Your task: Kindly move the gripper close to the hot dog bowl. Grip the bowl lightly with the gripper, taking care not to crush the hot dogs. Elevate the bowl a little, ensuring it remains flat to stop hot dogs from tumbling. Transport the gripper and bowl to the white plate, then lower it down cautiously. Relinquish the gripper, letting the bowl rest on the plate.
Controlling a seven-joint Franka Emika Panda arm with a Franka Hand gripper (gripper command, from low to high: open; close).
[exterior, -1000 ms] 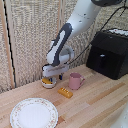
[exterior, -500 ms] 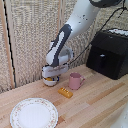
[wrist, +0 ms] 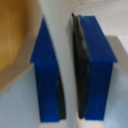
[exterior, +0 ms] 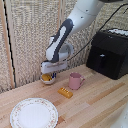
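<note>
The hot dog bowl [exterior: 46, 80] is a small white bowl with yellow-orange hot dogs [exterior: 46, 77] showing at its top. It sits at the back of the wooden table. My gripper [exterior: 51, 75] is down at the bowl's rim on the exterior view's right. In the wrist view the blue pads [wrist: 47, 75] stand close together around a thin pale wall [wrist: 68, 55], which looks like the bowl's rim. The gripper [wrist: 70, 70] is shut on it. The white plate [exterior: 20, 107] lies at the front, toward the exterior view's left, apart from the bowl.
A pink mug [exterior: 75, 80] stands just to the exterior view's right of the bowl. A loose yellow-orange hot dog [exterior: 65, 92] lies in front of it. A black appliance [exterior: 110, 52] stands at the back right. A woven screen [exterior: 25, 40] backs the table.
</note>
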